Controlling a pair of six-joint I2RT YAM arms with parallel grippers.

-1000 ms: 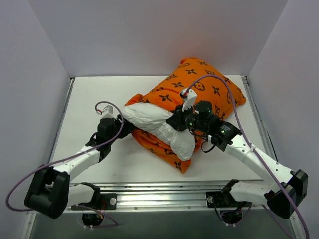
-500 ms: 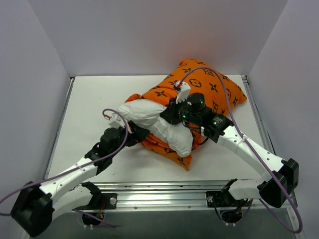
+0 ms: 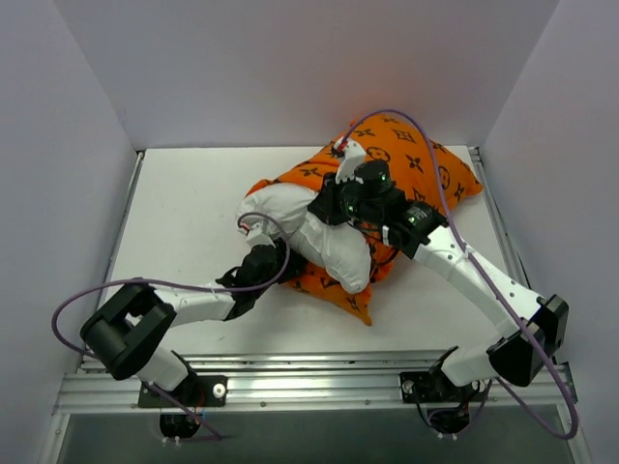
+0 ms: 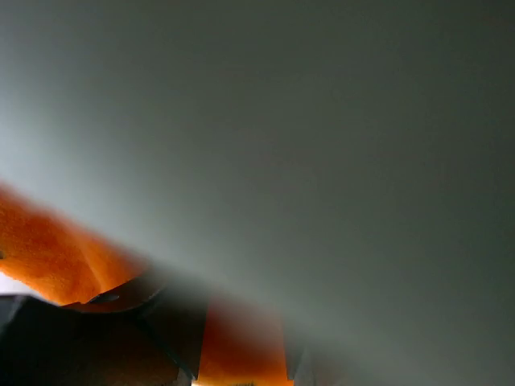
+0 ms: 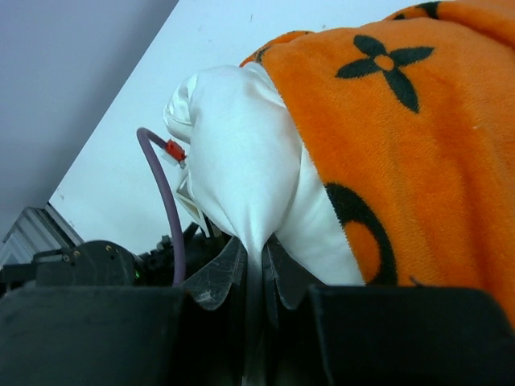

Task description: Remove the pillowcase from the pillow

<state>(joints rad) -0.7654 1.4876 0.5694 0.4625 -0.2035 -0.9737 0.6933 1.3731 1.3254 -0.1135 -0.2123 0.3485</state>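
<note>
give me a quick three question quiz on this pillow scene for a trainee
1. True or false: the pillow lies fully outside the pillowcase.
2. Multiple choice: what is pinched in the right tool? A. white pillow fabric. B. orange pillowcase fabric. C. a purple cable.
3. Short answer: what colour is the fabric seen close up in the blurred left wrist view, at the left tool?

Key:
1. False. Only one white end sticks out and the rest is covered in orange.
2. A.
3. Orange.
</note>
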